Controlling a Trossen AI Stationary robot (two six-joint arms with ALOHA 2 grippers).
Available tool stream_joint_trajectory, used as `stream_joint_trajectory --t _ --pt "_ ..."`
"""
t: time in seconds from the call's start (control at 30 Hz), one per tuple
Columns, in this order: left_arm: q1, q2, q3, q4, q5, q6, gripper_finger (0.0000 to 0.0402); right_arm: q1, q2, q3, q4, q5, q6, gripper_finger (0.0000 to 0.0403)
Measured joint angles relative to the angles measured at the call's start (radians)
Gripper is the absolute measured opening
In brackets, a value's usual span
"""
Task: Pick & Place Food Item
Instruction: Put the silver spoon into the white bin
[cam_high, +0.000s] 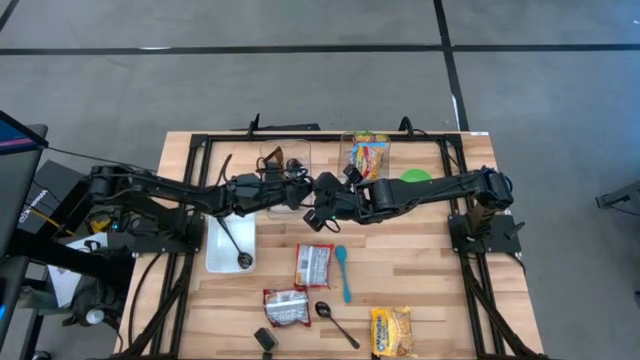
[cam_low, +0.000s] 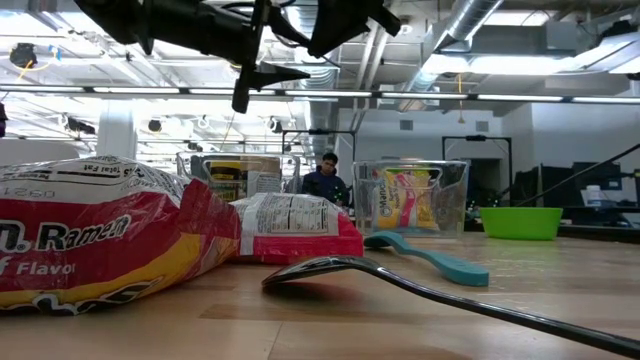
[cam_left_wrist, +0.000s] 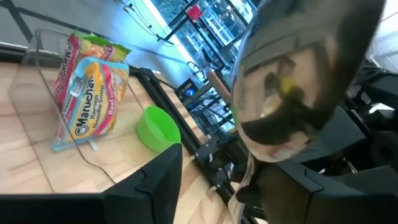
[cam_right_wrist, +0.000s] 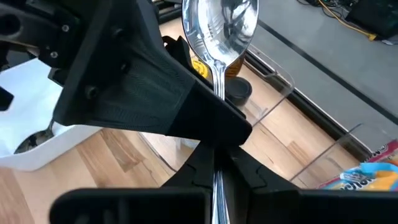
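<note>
Metal gleams in the right gripper (cam_right_wrist: 214, 180), whose fingers are clamped on the handle of a steel spoon (cam_right_wrist: 221, 28) held above the middle of the worktop (cam_high: 420, 290), bowl toward the left gripper (cam_high: 305, 190). That gripper stands partly open just beside the spoon, gripping nothing visible. The spoon looks stiff, light and slippery, so the thin handle is probably the best hold. Beyond lies a clear bin (cam_high: 368, 150) with two ramen packets (cam_high: 368, 157), and looser ramen packets (cam_high: 313, 265) lie on the near side.
</note>
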Motion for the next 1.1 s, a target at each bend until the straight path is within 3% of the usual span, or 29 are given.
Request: stream_joint_trajectory --t 0.53,1.1 --pt "0.014 -0.058 0.001 -0.070 0.006 0.011 0.0109 -0.001 0.001 0.000 -0.053 0.002 0.001 0.0006" --pt "0.016 -0.058 0.001 -0.071 0.005 0.008 0.0104 0.001 0.001 0.000 -0.009 0.000 -0.060 0.0006"
